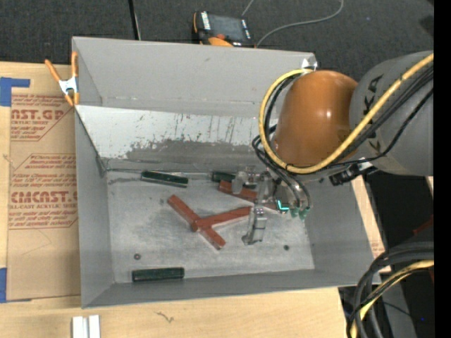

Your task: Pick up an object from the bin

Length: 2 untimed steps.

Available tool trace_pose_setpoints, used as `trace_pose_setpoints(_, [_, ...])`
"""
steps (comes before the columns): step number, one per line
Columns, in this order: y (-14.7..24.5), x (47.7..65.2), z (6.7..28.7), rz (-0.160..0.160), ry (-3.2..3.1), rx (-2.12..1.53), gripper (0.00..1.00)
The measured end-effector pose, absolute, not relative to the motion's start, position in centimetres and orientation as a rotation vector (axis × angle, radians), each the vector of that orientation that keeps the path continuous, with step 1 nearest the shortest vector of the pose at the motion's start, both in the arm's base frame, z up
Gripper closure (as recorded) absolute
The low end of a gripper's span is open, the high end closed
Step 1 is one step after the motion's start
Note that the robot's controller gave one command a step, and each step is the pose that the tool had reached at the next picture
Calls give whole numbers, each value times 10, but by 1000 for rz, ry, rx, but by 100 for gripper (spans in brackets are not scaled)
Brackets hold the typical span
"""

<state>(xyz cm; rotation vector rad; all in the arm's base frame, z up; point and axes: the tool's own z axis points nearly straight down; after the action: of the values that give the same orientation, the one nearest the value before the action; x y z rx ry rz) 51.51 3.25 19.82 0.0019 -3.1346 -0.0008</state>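
Red-brown stick | long axis left-right | hand at its right end | apart or together: cannot tell

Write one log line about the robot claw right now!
claw: low in bin, right of middle | nearest: crossed red-brown sticks, right end | also: dark green bar, front left

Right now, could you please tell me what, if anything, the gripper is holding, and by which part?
Cannot be told: the gripper sits low at the right end of the reddish-brown forked piece, but a hold isn't visible.
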Motion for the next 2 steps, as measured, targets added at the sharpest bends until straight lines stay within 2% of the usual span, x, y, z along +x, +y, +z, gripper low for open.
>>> trace_pose_setpoints(1, [-22, 568, 67, 0, -3142, -46, 0])
trace_pose_setpoints(2, [-21, 571, 73, -2, -3152, -43, 100])
